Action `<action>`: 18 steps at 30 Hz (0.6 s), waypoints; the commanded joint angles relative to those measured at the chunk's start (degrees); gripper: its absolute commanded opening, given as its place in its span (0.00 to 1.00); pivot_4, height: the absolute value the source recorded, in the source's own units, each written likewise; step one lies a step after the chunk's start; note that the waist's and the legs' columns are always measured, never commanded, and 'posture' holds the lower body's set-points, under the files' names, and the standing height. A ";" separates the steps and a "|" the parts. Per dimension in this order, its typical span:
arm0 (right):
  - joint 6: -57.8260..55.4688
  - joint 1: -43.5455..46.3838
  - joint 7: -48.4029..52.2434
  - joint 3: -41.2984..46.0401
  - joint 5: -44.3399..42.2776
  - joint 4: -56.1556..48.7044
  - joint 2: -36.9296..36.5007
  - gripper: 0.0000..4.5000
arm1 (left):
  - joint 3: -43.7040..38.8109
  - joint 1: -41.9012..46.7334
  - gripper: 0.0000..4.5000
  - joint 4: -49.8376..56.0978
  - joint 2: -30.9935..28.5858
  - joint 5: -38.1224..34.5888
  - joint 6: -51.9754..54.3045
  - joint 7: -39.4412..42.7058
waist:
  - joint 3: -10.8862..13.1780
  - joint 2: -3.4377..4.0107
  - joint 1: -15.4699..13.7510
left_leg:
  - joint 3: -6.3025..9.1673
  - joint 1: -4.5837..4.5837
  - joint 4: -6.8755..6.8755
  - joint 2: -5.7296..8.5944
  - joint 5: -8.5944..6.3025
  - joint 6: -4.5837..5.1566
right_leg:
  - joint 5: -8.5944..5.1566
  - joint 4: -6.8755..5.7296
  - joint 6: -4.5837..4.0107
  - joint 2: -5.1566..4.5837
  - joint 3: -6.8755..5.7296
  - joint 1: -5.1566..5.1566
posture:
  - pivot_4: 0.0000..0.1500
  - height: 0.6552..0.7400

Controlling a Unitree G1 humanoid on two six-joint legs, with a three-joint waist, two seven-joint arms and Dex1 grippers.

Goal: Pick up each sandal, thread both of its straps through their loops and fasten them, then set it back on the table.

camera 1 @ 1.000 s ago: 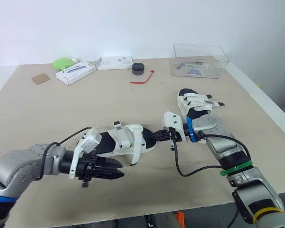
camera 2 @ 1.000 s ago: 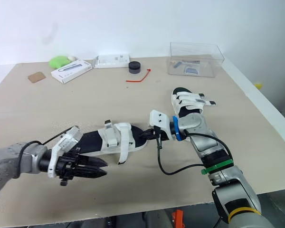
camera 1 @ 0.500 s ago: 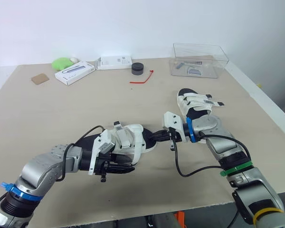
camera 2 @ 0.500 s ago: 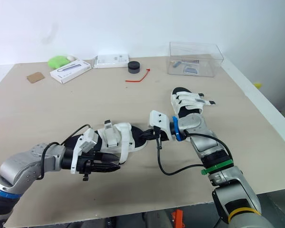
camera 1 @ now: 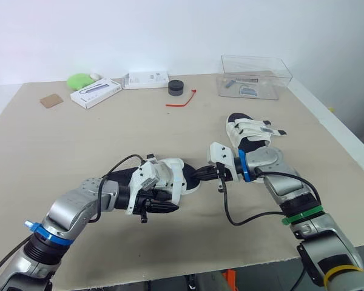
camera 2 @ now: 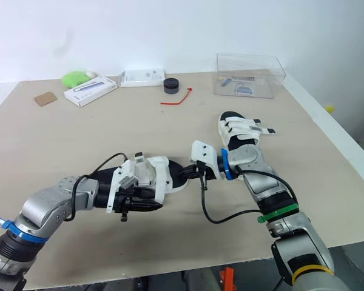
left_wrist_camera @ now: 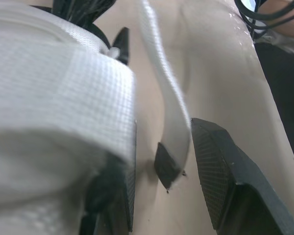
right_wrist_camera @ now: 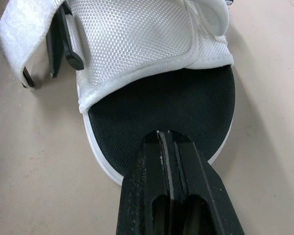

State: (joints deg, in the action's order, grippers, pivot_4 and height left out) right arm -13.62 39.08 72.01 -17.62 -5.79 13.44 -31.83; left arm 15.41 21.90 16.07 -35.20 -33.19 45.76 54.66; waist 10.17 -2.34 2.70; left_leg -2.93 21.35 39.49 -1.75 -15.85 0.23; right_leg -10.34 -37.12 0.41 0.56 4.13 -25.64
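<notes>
A white sandal with a black insole (camera 1: pixel 164 177) lies at the table's middle. Its loose white strap (left_wrist_camera: pixel 167 122) hangs down the near side. My left gripper (camera 1: pixel 162 207) is open at that side, and the strap's end sits between its two fingers (left_wrist_camera: pixel 220 181) without being pinched. My right gripper (camera 1: pixel 198 176) is shut, its tips resting on the insole at the sandal's toe (right_wrist_camera: pixel 166 105). A second white sandal (camera 1: pixel 249 132) lies behind my right arm with its straps laid across it.
Along the far edge are a clear plastic box (camera 1: pixel 255 76), a black puck (camera 1: pixel 176 87), a red tie (camera 1: pixel 182 99), two white boxes (camera 1: pixel 97 92) (camera 1: pixel 147 79), a green object (camera 1: pixel 80 80) and a brown card (camera 1: pixel 51 100). The table edge runs close on the right.
My left gripper has moved forward and to the right, up to the sandal's near side, and now straddles the hanging strap. The right arm and both sandals have stayed put.
</notes>
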 commanded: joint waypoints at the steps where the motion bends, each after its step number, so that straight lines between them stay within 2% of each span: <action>1: -0.22 0.16 -0.35 0.52 0.26 -0.72 -0.31 0.00 | -0.51 1.49 0.21 -0.44 0.73 -0.17 0.87 0.14 | 0.00 0.00 0.00 | 0.00 0.00 0.00 0.01 0.00 0.00 | 0.00 0.00 0.00 0.00 0.00 0.00 | 1.00 1.00; 3: -0.23 0.12 -0.40 0.56 0.22 -0.76 -0.34 0.00 | -1.22 1.68 0.01 -0.90 1.11 -0.82 1.77 0.20 | 0.00 0.00 0.00 | -0.01 -0.02 0.00 0.01 0.00 0.00 | 0.01 0.00 0.01 0.00 0.02 0.01 | 1.00 1.00; 6: -0.25 0.11 -0.47 0.60 0.19 -0.76 -0.34 0.00 | -2.87 2.23 0.01 -1.52 1.65 -2.55 3.98 -0.08 | 0.00 0.00 0.00 | 0.00 -0.02 0.00 0.00 0.00 0.00 | 0.00 0.01 0.01 0.00 0.01 0.01 | 1.00 1.00; 8: -0.28 0.08 -0.49 0.61 0.18 -0.83 -0.37 0.00 | -5.32 2.97 0.01 -1.86 1.69 -6.36 7.38 1.00 | 0.00 0.00 0.01 | 0.01 -0.02 0.00 0.00 0.00 0.00 | 0.01 0.01 0.01 0.00 0.01 0.01 | 1.00 1.00; 11: -0.42 0.05 -0.47 0.65 0.10 -0.97 -0.44 0.00 | -9.77 4.08 0.01 -2.21 0.17 -14.56 13.92 4.99 | 0.00 0.00 0.02 | 0.02 -0.01 0.00 -0.01 0.00 0.00 | 0.00 0.01 0.01 0.01 -0.01 0.01 | 1.00 1.00; 13: -0.42 0.08 -0.41 0.71 0.10 -0.93 -0.56 0.00 | -14.56 6.65 0.01 -4.55 -1.07 -22.81 20.62 7.58 | 0.00 0.00 0.03 | 0.03 -0.02 -0.01 -0.02 0.00 0.00 | -0.01 0.01 0.00 0.02 -0.02 0.01 | 1.00 1.00; 15: -0.35 0.12 -0.38 0.77 0.14 -0.83 -0.68 0.00 | -17.72 9.58 0.01 -7.55 -1.52 -27.28 24.69 8.00 | 0.01 -0.01 0.04 | 0.06 0.00 0.00 -0.02 0.00 0.00 | -0.01 0.01 -0.01 0.02 -0.07 0.01 | 1.00 1.00; 18: -0.25 0.24 -0.34 0.80 0.22 -0.71 -0.81 0.00 | -19.75 14.06 0.01 -12.88 0.00 -26.69 24.39 5.32 | 0.01 -0.01 0.03 | 0.05 -0.01 -0.01 0.00 0.00 0.00 | -0.01 0.03 0.01 0.00 -0.05 0.02 | 1.00 1.00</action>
State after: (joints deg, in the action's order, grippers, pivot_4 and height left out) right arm -13.82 39.08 71.92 -17.60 -5.87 13.28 -31.96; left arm -1.95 33.29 6.05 -36.30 -59.19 70.51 61.40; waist 10.18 -2.35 2.73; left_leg -2.89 21.35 39.48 -1.75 -15.85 0.23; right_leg -10.35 -37.06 0.43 0.57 4.08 -25.61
